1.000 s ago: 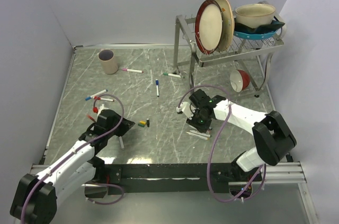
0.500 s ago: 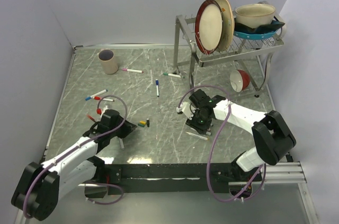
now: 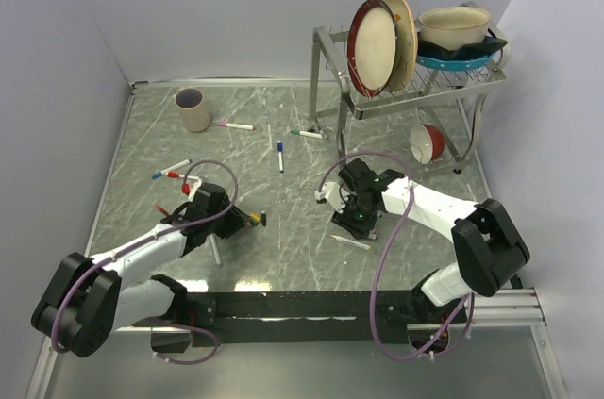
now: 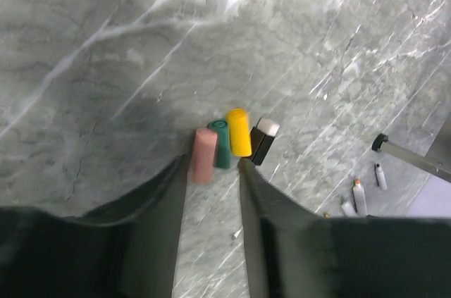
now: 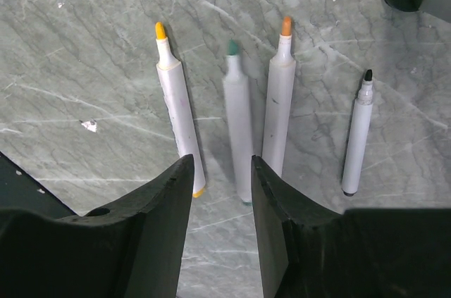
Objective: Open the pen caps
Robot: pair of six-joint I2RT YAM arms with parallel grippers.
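**Pen cap job: four off, a handful to go**

Quick status from my side. Four pen caps point(image 4: 232, 141) are off and huddled together on the bench point(image 3: 302, 191). They're a pink cap point(image 4: 204, 156), a green cap point(image 4: 223, 146), a yellow cap point(image 4: 239, 132) and a black cap point(image 4: 263, 140). My left hand point(image 4: 214, 170) is partly spread and gripping nothing. The pink one lies right at its mouth (whether it touches a finger, I can't tell).

Four bare pens lie side by side under my right hand point(image 5: 222, 162): a yellow-tipped pen point(image 5: 176, 111), a green-tipped pen point(image 5: 239, 129), an orange-tipped pen point(image 5: 279, 101) and a black-tipped pen point(image 5: 358, 139). That hand is moderately spread too and empty, with the green-tipped pen's tail loose in the gap.

What's left, as I judge it: a pink-capped pen point(image 3: 234, 124), a green-capped pen point(image 3: 307, 134) and a blue-capped pen point(image 3: 280, 156) sit farther up the bench with caps on. There are a couple more near the left edge with blue and red ends (too small to say more). So I'd call it roughly halfway.

The caps are short, smooth plastic cylinders with a matte look, though the black one seems blockier and has a pale end face. The pens are slim white barrels that narrow to small coloured felt tips. The bench is grey-green and marble-veined with a slight sheen, so I'd expect round caps to roll easily on it.
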